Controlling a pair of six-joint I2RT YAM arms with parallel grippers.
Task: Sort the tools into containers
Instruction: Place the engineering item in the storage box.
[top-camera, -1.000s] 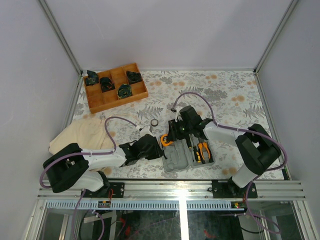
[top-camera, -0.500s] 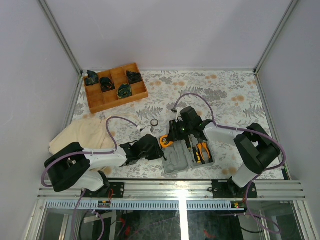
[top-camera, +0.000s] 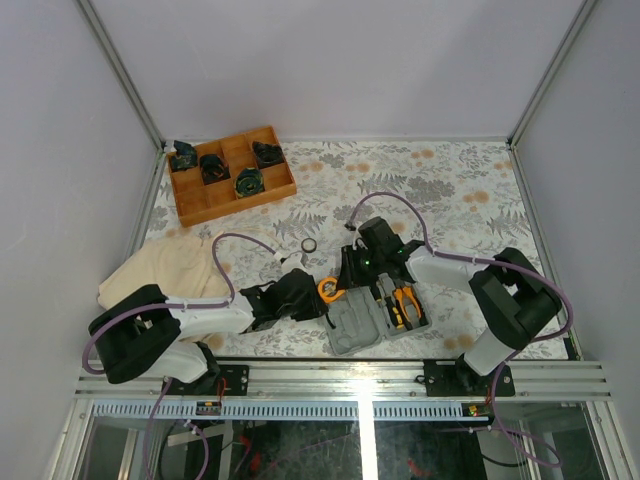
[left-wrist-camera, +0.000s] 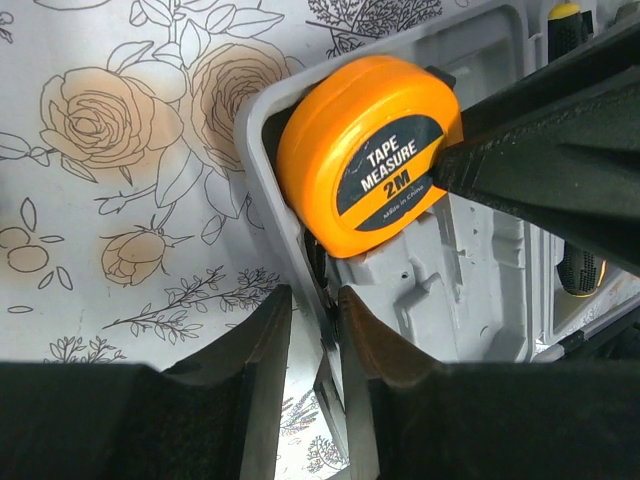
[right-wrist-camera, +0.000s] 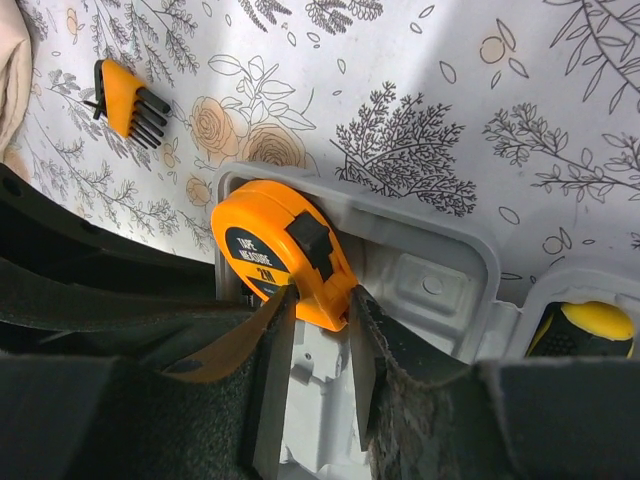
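Observation:
The grey case (top-camera: 358, 320) lies open near the front edge. Its right half holds orange-handled pliers (top-camera: 406, 300) and a screwdriver (right-wrist-camera: 590, 325). My right gripper (right-wrist-camera: 320, 310) is shut on the orange tape measure (right-wrist-camera: 275, 250) and holds it at the far left corner of the case's left half (right-wrist-camera: 440, 285). The tape measure also shows in the left wrist view (left-wrist-camera: 365, 150). My left gripper (left-wrist-camera: 315, 330) is shut on the left wall of the case (left-wrist-camera: 270, 190). A small black ring (top-camera: 309, 245) lies on the cloth behind the case.
An orange hex-key set (right-wrist-camera: 125, 95) lies on the floral cloth left of the case. A brown wooden tray (top-camera: 232, 175) with black parts stands at the back left. A beige cloth (top-camera: 160, 270) is bunched at the left by my left arm.
My right gripper has carried the tape measure a little nearer and lower, into the corner of the case's left half. The left gripper has stayed on the case's edge.

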